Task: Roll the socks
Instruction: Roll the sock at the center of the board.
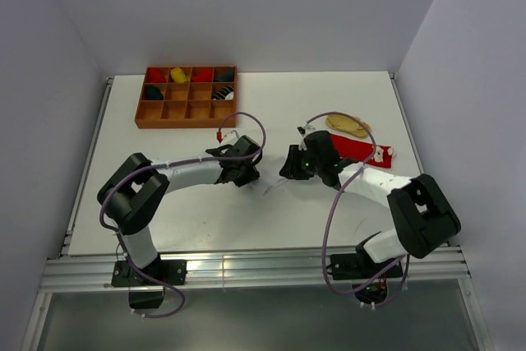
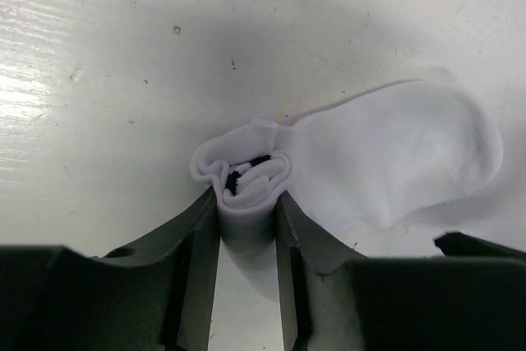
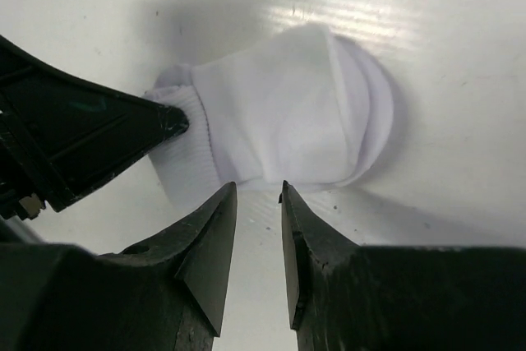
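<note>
While the left claw squeezes the rolled-up end of the white sock, the right claw sits loose. Its two jaws are apart with nothing between them, just at the sock's flat edge. The white sock lies in the middle of the worktop, between both claws. The red sock and the tan sock wait at about two o'clock from it. The wooden tray sits at eleven o'clock. I think the roll is only half done. To do it well, the left claw should hold tight and turn slowly toward the toe. The right claw should press the flat part down so the roll does not pop loose.
</note>
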Controlling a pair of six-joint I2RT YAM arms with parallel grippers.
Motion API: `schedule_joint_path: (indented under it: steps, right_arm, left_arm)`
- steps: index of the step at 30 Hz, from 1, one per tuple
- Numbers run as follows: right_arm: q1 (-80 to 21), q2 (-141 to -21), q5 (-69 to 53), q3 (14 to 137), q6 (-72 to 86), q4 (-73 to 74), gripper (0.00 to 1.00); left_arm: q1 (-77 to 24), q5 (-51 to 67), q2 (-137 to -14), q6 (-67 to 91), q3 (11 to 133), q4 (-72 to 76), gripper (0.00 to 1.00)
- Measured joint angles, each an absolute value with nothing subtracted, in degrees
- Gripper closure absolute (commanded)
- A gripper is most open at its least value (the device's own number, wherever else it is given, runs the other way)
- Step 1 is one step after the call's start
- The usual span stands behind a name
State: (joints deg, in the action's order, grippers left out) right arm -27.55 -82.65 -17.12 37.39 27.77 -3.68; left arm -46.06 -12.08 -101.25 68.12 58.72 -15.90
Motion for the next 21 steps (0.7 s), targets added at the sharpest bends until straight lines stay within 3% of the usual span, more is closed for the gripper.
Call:
schedule_joint_path:
  steps: [9,21]
  right_arm:
    - [-44.21,-73.56,-1.13,33.61,20.62,-7.75,0.51]
    - [-56.05,-78.63,9.04,29.56,13.61,-18.68,0.49]
  left_arm:
    - [-46.98,-13.82,-103.22,65.58,62.72,-20.23,0.65]
    - [-46.98,-13.37,-104.09,64.12,64.45,-22.00,0.65]
